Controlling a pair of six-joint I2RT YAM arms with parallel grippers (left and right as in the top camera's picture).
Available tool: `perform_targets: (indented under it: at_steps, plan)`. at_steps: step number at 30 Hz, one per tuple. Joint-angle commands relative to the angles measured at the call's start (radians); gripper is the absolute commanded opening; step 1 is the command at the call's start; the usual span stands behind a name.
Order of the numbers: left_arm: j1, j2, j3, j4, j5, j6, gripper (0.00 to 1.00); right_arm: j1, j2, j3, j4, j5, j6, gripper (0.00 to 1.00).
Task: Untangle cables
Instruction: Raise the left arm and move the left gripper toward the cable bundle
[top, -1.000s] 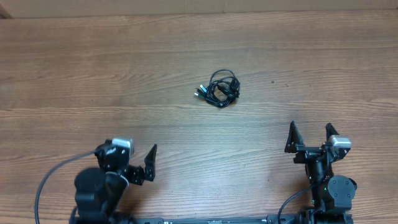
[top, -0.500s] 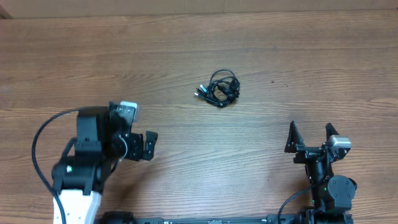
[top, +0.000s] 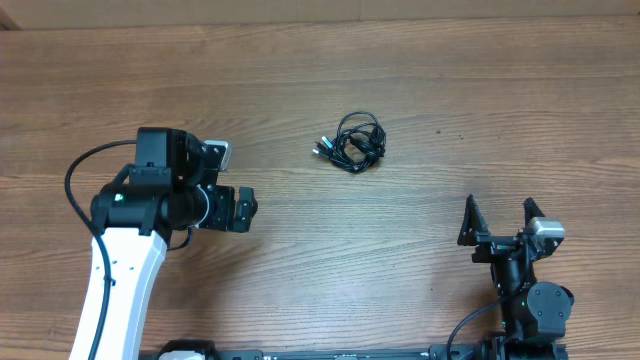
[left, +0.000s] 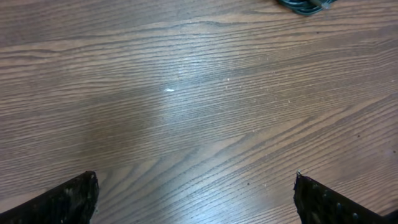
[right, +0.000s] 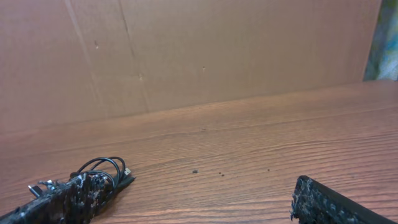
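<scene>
The cables (top: 353, 142) lie as a small tight knot of thin black cords on the wooden table, right of centre and toward the far side. My left gripper (top: 245, 209) is open and empty, well to the left of the knot and nearer than it. In the left wrist view the cables (left: 305, 5) only peek in at the top right, far beyond the gripper (left: 195, 178). My right gripper (top: 498, 206) stands open near the front right. In the right wrist view the cables (right: 106, 169) sit partly behind the left finger, far from the gripper (right: 189, 183).
A brown cardboard wall (right: 186, 56) closes the far side of the table (top: 500, 90). A few small dark specks (right: 195, 171) dot the wood right of the knot. The left arm's white link (top: 115, 290) reaches in from the front left.
My left arm has reached toward the far side, its gripper still open. The right arm and the cables have not moved.
</scene>
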Motion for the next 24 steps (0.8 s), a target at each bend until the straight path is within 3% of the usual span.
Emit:
perform_targets:
  at_steps: [1, 24]
  plan:
    - [0.01, 0.034, 0.025, 0.011, 0.019, 0.027, 1.0, -0.003, -0.008, -0.011, 0.005, 0.006, 0.007, 1.0]
    - [0.009, 0.216, 0.024, 0.01, 0.06, -0.045, 1.0, -0.003, -0.008, -0.011, 0.005, 0.006, 0.007, 1.0]
